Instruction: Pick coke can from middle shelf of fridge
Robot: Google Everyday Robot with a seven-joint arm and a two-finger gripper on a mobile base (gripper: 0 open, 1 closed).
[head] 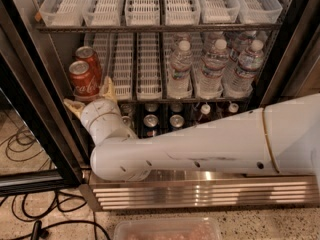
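Your white arm (200,144) enters from the right and crosses the fridge (200,194) front low. It bends at the elbow, and the wrist turns up toward the left end of the middle shelf (149,91). The claw (87,94) is spread, its tan fingers (107,88) wide apart just below the front coke can (82,79). That can stands upright, with a second red can (91,59) behind it.

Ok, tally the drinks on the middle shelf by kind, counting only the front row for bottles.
Coke cans: 2
Front-row water bottles: 3
Total: 5
Gripper: open, at the front can's base.
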